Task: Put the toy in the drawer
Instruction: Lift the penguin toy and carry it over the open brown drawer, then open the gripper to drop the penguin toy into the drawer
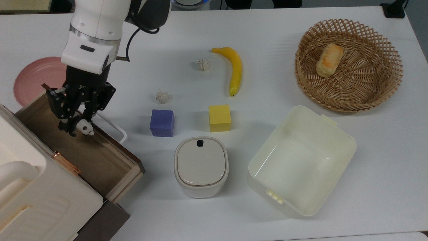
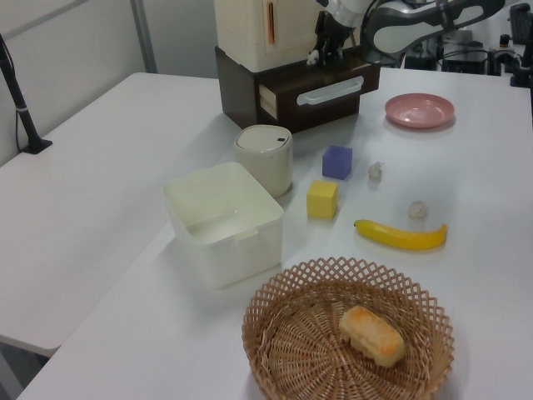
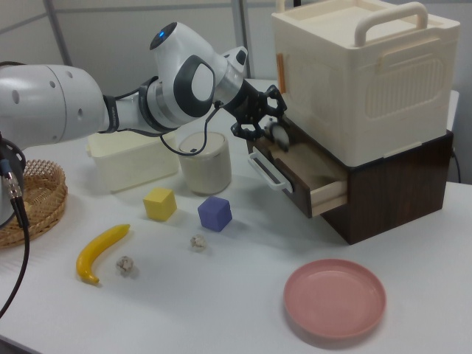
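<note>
Black-and-white toy [image 1: 85, 127] we are seeing pinched in the claw [image 1: 79, 126], hanging over the open wooden drawer [image 1: 97, 159], just inside its front edge, above the white bench [image 1: 267, 83].

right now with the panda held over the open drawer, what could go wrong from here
The toy is pinched at the very tip of the gripper and sits near the drawer's front edge by the white handle; released here, it might bounce out onto the table.

In the right view the gripper is close to the cream cabinet above the drawer, so pushing deeper could clip it.
</note>
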Controlling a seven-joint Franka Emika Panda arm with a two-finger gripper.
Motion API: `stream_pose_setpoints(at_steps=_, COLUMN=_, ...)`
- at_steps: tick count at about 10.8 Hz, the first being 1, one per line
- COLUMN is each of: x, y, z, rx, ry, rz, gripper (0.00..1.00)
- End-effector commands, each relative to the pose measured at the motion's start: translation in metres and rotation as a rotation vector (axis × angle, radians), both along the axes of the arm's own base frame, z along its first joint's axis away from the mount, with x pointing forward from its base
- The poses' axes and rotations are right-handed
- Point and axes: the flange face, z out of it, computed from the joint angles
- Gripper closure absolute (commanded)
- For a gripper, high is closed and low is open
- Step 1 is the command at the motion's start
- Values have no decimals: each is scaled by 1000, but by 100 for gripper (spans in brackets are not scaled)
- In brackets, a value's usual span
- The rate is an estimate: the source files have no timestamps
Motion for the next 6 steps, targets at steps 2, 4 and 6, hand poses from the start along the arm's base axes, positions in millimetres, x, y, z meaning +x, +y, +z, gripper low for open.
stream_pose_setpoints(at_steps=2, x=3, y=-4, z=7, rx=-11, ry=-25, rz=8, gripper=13)
stream_pose_setpoints(at_steps=4, x=2, y=1, z=13, rx=18, ry=-44, rz=-10, gripper=11)
stream_pose_setpoints(at_steps=6, x=-2, y=19, z=19, rx=98, ry=-89, rz=-83, gripper=11)
